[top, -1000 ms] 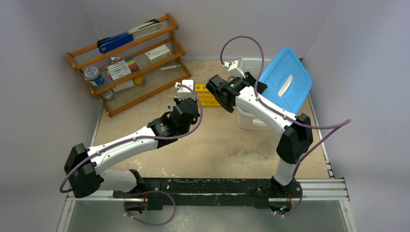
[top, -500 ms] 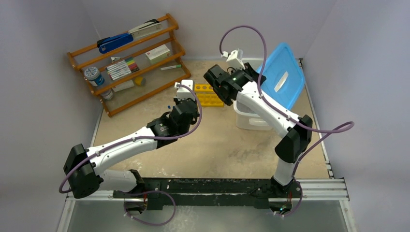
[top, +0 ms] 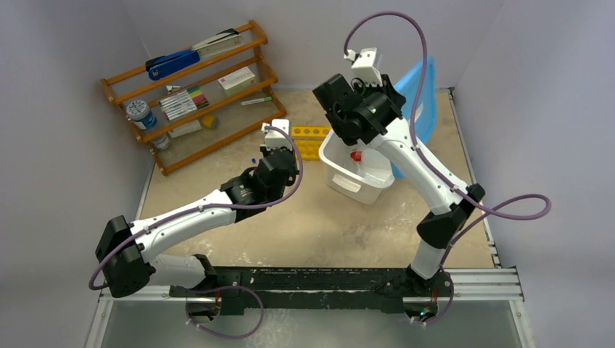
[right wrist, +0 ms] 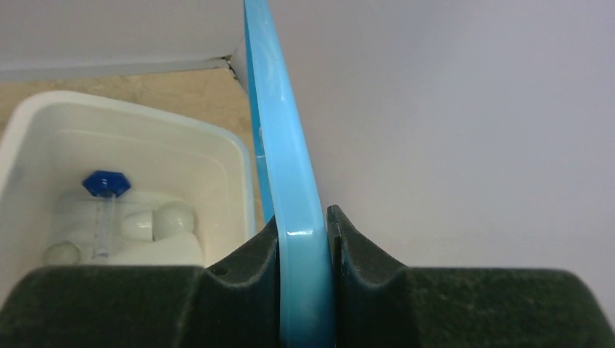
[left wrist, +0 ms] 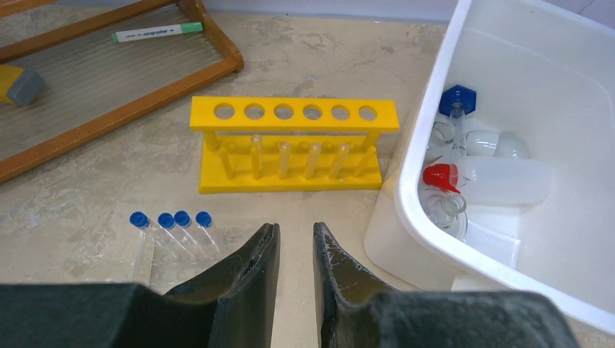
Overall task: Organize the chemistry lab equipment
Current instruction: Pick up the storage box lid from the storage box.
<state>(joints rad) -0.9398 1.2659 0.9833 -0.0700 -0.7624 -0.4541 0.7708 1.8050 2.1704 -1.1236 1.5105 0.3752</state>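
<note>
Black left gripper point(left wrist: 296, 239): jaws narrowly parted, empty, well above the counter point(left wrist: 312, 58). Just beyond: blue-capped tubes point(left wrist: 170, 221) standing in clear tube rack point(left wrist: 145, 264). Next: yellow six-hole rack point(left wrist: 290, 145), upright. Beside it: white bin point(left wrist: 388, 239) holding squeeze bottle point(left wrist: 508, 181) and glass flasks point(left wrist: 489, 143). Farthest: right gripper point(right wrist: 303, 225), jaws clamped on blue lid point(right wrist: 283, 145), which is held up on edge at the right side of the bin.

Glossy blue plastic lid point(right wrist: 290, 181), smooth white plastic bin point(left wrist: 537, 65), matt yellow plastic rack point(left wrist: 297, 114), wooden shelf point(left wrist: 145, 107)
</note>
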